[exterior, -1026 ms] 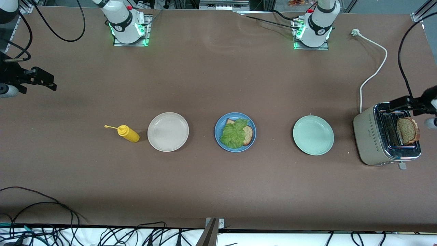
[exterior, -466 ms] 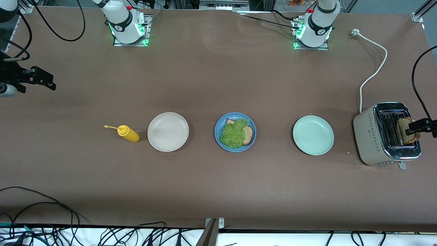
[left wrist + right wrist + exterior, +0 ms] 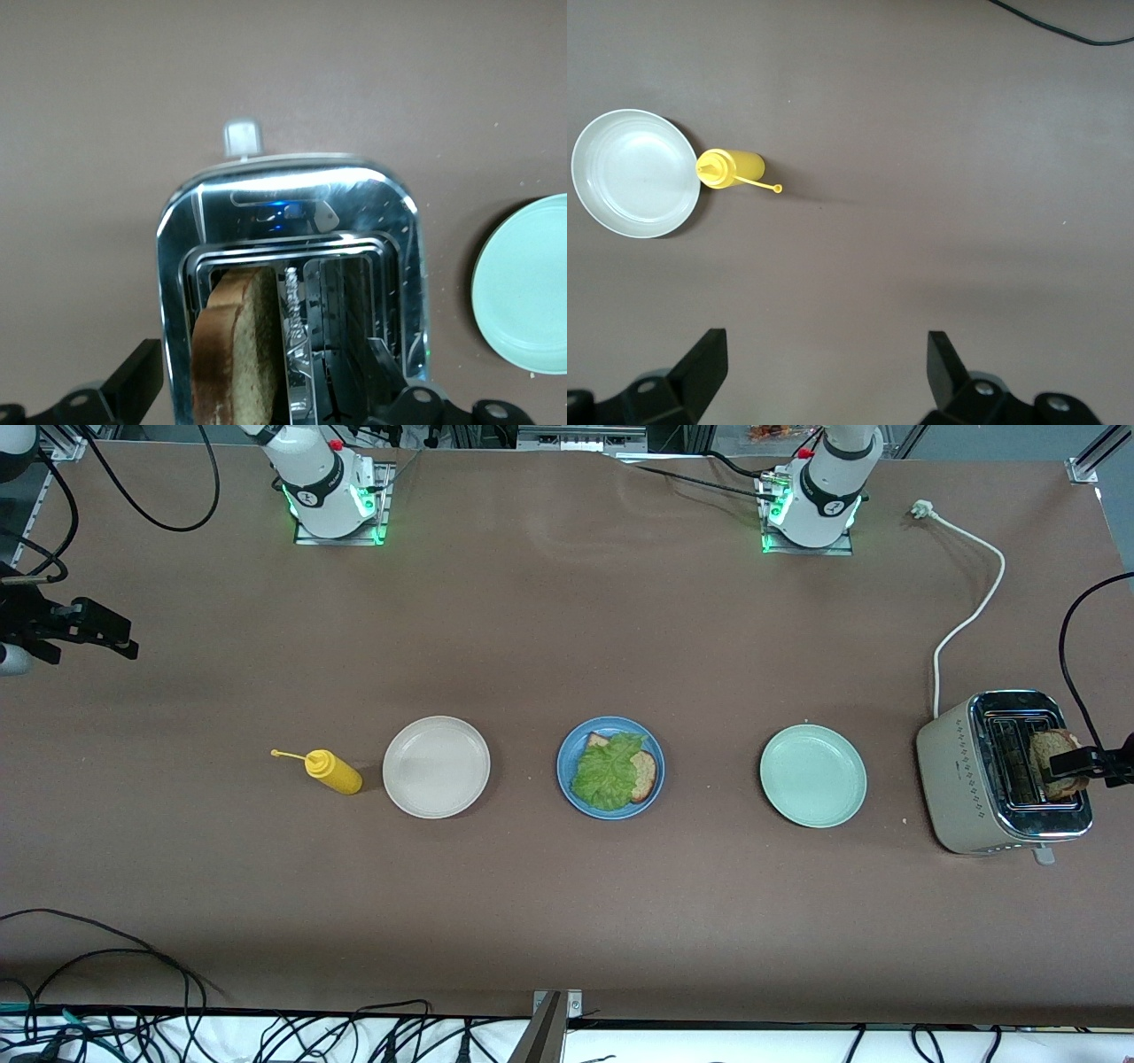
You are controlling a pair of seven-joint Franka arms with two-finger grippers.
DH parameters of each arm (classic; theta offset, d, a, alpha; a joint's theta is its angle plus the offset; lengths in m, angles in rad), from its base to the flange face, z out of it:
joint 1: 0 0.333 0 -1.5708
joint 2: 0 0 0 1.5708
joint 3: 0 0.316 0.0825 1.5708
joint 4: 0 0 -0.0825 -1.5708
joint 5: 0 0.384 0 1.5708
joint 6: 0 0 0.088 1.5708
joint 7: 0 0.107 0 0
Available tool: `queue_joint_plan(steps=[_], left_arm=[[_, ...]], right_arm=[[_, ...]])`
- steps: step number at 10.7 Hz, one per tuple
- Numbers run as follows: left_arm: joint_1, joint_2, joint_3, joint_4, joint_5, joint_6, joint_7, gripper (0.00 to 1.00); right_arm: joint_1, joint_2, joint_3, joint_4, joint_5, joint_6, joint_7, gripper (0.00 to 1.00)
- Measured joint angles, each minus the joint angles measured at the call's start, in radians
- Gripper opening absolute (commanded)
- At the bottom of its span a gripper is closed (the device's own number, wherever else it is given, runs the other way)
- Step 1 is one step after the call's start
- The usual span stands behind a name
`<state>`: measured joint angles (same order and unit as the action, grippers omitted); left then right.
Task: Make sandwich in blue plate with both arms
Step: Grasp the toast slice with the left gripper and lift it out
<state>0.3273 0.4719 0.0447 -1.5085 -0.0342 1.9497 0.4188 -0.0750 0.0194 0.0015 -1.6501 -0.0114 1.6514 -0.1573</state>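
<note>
left hand (image 3: 275,403) spread wide over the toaster (image 3: 1001,775), astride its bread slice (image 3: 237,345) (untouched); right hand (image 3: 819,376) released over bare counter (image 3: 549,629) at its end.

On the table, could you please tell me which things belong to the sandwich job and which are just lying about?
Part of the job:
- blue plate
- bread slice and lettuce leaf on it
- bread slice in the toaster
- left gripper, open over the toaster

Lying about:
- beige plate
- mint-green plate
- yellow squeeze bottle
</note>
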Motion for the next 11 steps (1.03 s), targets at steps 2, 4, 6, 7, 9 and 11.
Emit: queue_joint_plan(steps=[2,4,6,7,9,11], left_arm=[[0.020,0.002,0.000,-0.023,0.000,-0.007,0.000,0.20],[0.028,0.003,0.000,-0.031,0.000,-0.045,0.000,0.00],[0.029,0.003,0.000,-0.032,0.000,-0.072,0.000,0.00],[0.030,0.003,0.000,-0.032,0.000,-0.072,0.000,0.00],[0.032,0.003,0.000,-0.029,0.000,-0.072,0.000,0.00],[0.034,-0.001,0.000,-0.017,0.000,-0.080,0.000,0.00]], right_arm=[[-0.001,0.000,-0.003,0.002,0.000,0.000,0.000,1.00],[-0.001,0.000,-0.003,0.002,0.000,0.000,0.003,1.00],[-0.001,0.000,-0.003,0.003,0.000,0.000,0.004,1.00],[-0.001,0.000,-0.003,0.004,0.000,0.000,0.004,1.00],[0.000,0.000,-0.003,0.004,0.000,0.000,0.004,1.00],[0.001,0.000,-0.001,0.008,0.001,0.001,0.004,1.00]])
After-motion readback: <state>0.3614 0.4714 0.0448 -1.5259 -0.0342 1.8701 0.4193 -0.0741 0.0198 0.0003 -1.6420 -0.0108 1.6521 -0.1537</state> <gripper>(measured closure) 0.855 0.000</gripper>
